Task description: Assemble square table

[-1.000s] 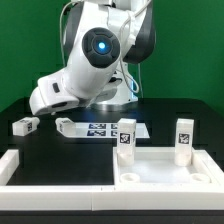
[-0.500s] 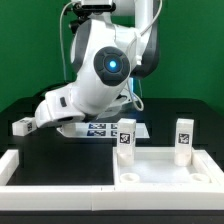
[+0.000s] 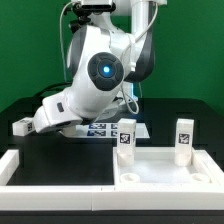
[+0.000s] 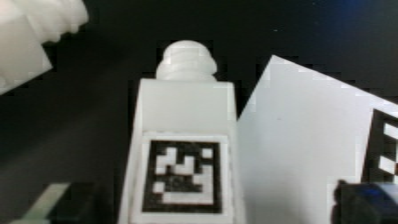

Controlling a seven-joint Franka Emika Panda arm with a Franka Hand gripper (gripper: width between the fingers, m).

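Black matte surface [image 3: 60, 162], green wall [image 3: 25, 50] behind. Inside the open hand [image 4: 210, 205] lies a smooth white leg block [image 4: 185, 120] with a rounded tip, its sides not touched.

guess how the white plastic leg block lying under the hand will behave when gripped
The white plastic leg block looks rigid, so probably won't flex. Its flat sides likely stop rolling and suit a pinch. Smooth plastic may slip slightly.

place: robotics lab | cues: green backdrop [image 3: 30, 50], black table [image 3: 60, 165], marker board [image 3: 100, 129]
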